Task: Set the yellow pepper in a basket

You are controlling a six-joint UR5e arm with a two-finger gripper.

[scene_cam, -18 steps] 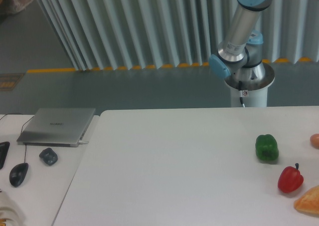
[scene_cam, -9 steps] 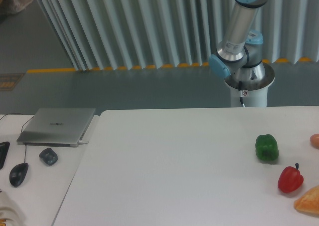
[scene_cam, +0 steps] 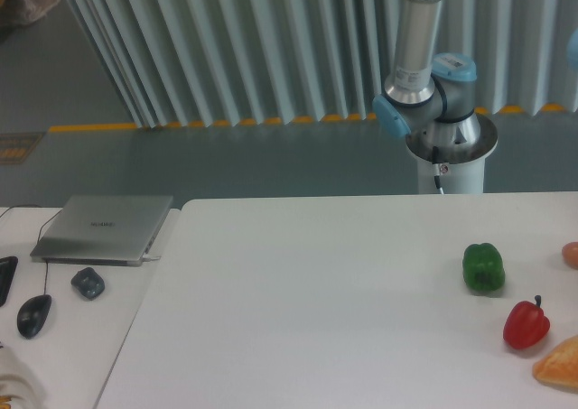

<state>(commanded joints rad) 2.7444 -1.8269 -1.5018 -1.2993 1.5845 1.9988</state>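
Observation:
The yellow pepper is out of view, and no basket shows either. Only the lower part of my arm [scene_cam: 420, 57] shows, rising from its white pedestal [scene_cam: 449, 161] behind the table's far edge at the right. The gripper is above the frame and out of view. On the white table [scene_cam: 298, 292] at the right lie a green bell pepper [scene_cam: 483, 267] and a red pepper with a dark stem [scene_cam: 526, 324].
An orange item [scene_cam: 560, 364] is cut by the lower right edge, and a small orange-pink item [scene_cam: 572, 255] by the right edge. On the left side table lie a closed laptop [scene_cam: 107, 228], a dark mouse [scene_cam: 33, 315] and a dark grey lump [scene_cam: 88, 283].
The arm's upper link has swung left and stands more upright. The peppers and the other things on the tables have not moved.

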